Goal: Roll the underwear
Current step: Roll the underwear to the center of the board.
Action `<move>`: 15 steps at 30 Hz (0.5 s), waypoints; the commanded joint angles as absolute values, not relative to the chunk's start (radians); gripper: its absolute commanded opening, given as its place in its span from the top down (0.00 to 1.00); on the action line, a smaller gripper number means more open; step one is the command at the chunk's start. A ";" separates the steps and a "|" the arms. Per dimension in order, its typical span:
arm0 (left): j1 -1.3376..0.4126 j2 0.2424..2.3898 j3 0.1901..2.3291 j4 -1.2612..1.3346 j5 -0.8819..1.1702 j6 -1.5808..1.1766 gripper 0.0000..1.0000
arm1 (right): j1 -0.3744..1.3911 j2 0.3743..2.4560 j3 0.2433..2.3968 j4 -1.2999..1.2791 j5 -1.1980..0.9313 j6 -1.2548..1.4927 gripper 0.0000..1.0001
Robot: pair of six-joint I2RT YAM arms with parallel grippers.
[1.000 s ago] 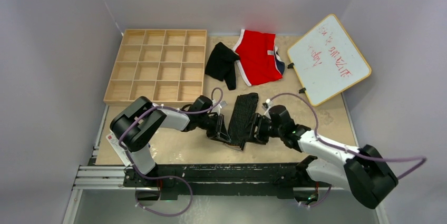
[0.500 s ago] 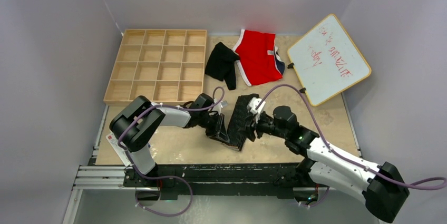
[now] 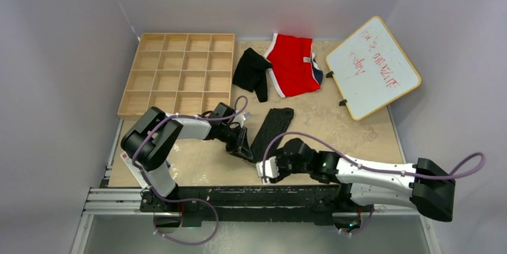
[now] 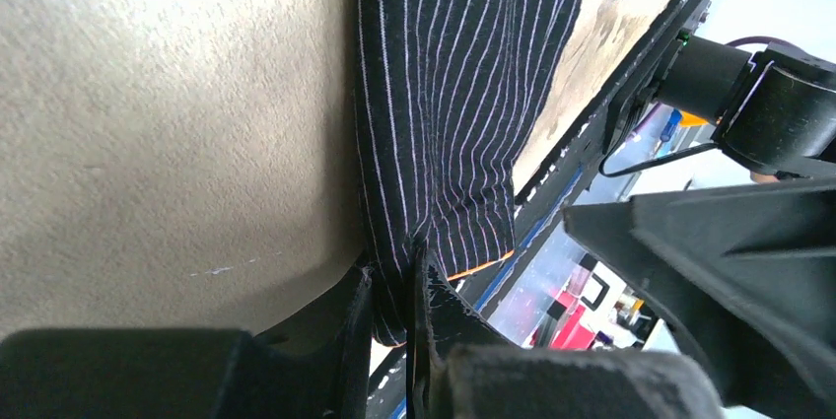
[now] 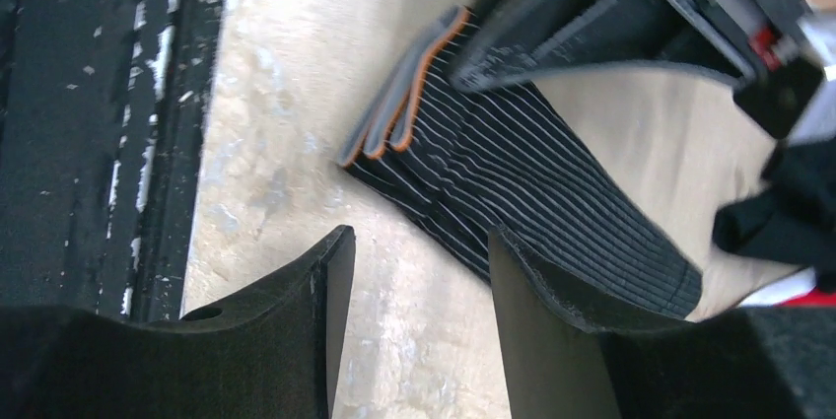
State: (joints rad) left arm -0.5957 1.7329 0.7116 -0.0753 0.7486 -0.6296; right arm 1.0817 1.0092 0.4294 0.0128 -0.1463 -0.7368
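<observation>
Pale grey walls close in a beige, stone-look counter (image 3: pixel 335 128) with a mottled matte surface, seen from above. At 10 o'clock sits a shallow wooden grid tray (image 3: pixel 176 114) of light plywood, divided into small square cells. At 12 o'clock lie red briefs (image 3: pixel 292 64) with white trim, spread flat. Just beside them, touching their left edge, is the plain black underwear (image 3: pixel 252 73), a soft, crumpled heap. At 2 o'clock a wood-framed whiteboard (image 3: pixel 372 67) with faint red writing rests tilted.

Near the middle of the counter, toward its front edge, lies the ribbed underwear (image 3: pixel 272 129). It is black with fine pale lines running lengthwise, folded into a long narrow strip that slants from 1 o'clock down to 7 o'clock. At its near end the stacked layers show a thin orange edging.

The left hand (image 4: pixel 394 286) reaches in from 9 o'clock; its black fingers are pinched nearly together on the near left edge of the ribbed strip, with cloth bunched between them.

The right hand (image 5: pixel 414 271) comes in low from 4 o'clock, at the front edge of the counter. Its two curved black fingers stand apart with only bare counter between them, gripping nothing, just short of the strip's orange-edged end.
</observation>
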 commanded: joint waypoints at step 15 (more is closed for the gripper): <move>-0.583 1.739 0.698 -0.140 0.686 -0.527 1.00 | 1.220 1.208 0.396 0.226 -0.048 -1.035 0.46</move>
State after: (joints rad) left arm -0.5911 1.7329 0.7151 -0.0978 0.7612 -0.5823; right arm 1.2068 1.2072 0.4030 0.1837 -0.0425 -1.0008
